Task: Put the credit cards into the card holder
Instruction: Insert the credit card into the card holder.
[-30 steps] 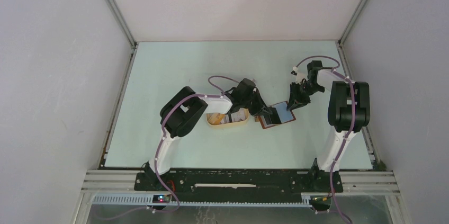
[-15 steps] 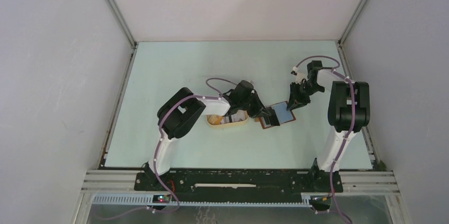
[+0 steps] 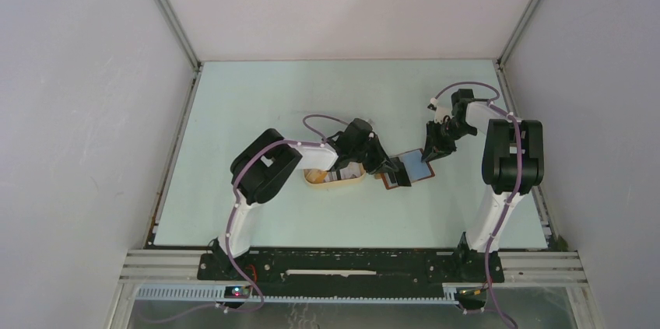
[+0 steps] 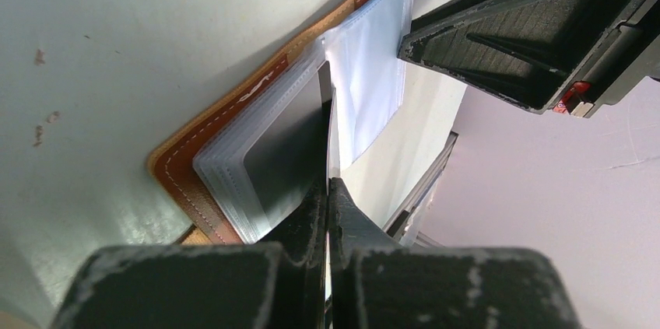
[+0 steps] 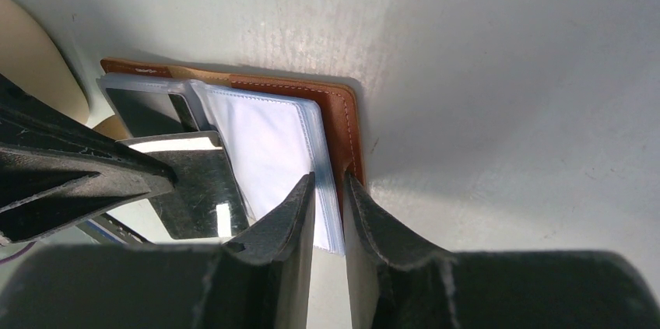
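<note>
The holder (image 5: pixel 346 111) is lying open mid-frame in the top view, just right of the tray (image 3: pixel 313 178). I'm resting the part-open right gripper on its edge so it isn't sliding; the left gripper (image 4: pixel 328 189), clamped on a dark card (image 5: pixel 194 189), is feeding it into a clear sleeve.

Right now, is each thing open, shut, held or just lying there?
card holder: open, flat on the table.
dark card: pinched, tilted at a sleeve.
left fingers: shut on the dark card.
right fingers: part open at the card holder's clear sleeves.
tray: lying flat, things inside.
</note>
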